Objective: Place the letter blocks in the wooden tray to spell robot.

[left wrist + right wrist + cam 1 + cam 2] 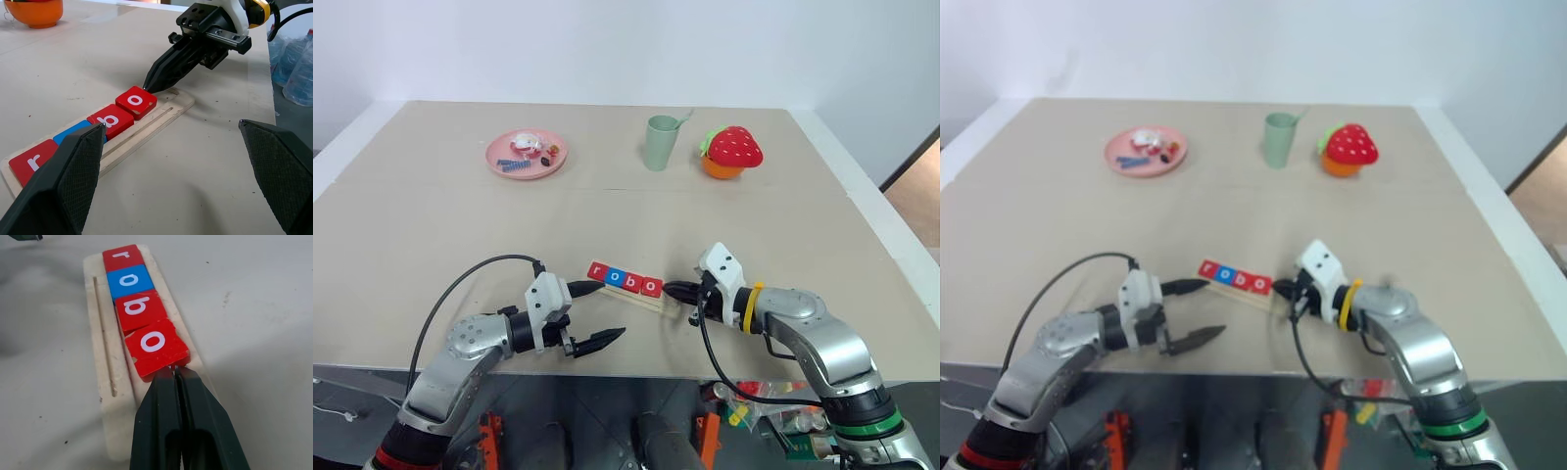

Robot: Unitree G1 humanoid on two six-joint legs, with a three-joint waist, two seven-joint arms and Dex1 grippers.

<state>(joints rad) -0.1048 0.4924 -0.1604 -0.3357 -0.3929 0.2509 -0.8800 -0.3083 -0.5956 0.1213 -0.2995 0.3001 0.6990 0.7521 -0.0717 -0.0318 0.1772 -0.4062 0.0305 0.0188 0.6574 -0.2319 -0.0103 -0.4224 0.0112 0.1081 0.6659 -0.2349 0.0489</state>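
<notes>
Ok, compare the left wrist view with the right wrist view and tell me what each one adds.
Left wrist view alone: the orange bowl, clear plastic bottles past the table edge, and the right gripper seen from outside, shut. Right wrist view alone: the blue o tile in full. Both share the pale wooden tray, the red r, b and o tiles, and the shut tips at the last red o tile.

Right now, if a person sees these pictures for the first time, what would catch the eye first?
The red and blue tiles reading r, o, b, o, in a row on the tray near the table's front edge. The shut right pincer touches the last o tile, which sits slightly askew, while the open left pincer waits at the tray's other end. Farther back stand a pink plate, a green cup and a strawberry.
</notes>
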